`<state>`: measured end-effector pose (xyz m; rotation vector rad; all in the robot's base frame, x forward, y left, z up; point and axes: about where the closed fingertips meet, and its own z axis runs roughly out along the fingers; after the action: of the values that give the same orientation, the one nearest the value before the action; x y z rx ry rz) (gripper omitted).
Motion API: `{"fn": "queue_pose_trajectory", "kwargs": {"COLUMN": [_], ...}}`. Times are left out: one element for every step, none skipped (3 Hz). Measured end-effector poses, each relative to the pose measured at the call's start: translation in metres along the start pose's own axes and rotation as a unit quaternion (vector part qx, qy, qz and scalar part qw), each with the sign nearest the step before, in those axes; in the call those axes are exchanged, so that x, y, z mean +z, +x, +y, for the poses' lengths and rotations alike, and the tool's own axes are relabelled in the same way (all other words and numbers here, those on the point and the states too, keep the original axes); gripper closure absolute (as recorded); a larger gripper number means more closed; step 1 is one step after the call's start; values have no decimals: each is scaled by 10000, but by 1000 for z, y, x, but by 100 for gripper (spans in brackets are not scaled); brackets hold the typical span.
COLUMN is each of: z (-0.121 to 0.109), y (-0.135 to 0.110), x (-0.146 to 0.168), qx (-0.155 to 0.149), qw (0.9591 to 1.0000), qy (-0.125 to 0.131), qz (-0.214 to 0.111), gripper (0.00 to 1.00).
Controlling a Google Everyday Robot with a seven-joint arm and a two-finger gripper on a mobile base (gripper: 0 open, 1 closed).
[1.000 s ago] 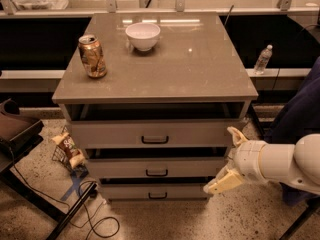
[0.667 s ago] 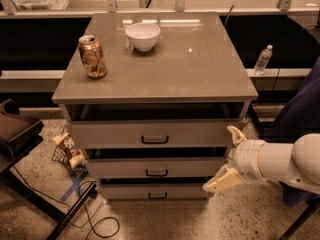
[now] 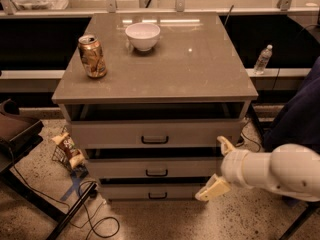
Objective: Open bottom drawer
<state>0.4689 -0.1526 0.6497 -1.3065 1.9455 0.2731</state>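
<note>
The bottom drawer is the lowest of three light grey fronts in the cabinet, with a small black bar handle at its centre. Its front sits in line with the cabinet, pushed in. My gripper hangs at the cabinet's right front corner, open, with one cream finger near the top drawer's right end and the other level with the bottom drawer's right end. Nothing is between the fingers. The white arm runs off to the right.
On the cabinet top stand a dented soda can and a white bowl. A snack bag and cables lie on the floor at left, beside a dark chair. A water bottle stands behind on the right.
</note>
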Motion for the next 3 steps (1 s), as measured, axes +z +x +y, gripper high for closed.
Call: {"fn": "queue_pose_trajectory", "kwargs": {"z": [12,17,23], "y": [51,107,161], "x": [46,84,115], "qx": [15,67,145], "qw": [9997,9989,9984], "qy": [168,416,525], "qz": [164,183,162], "gripper": [0,0,0]}}
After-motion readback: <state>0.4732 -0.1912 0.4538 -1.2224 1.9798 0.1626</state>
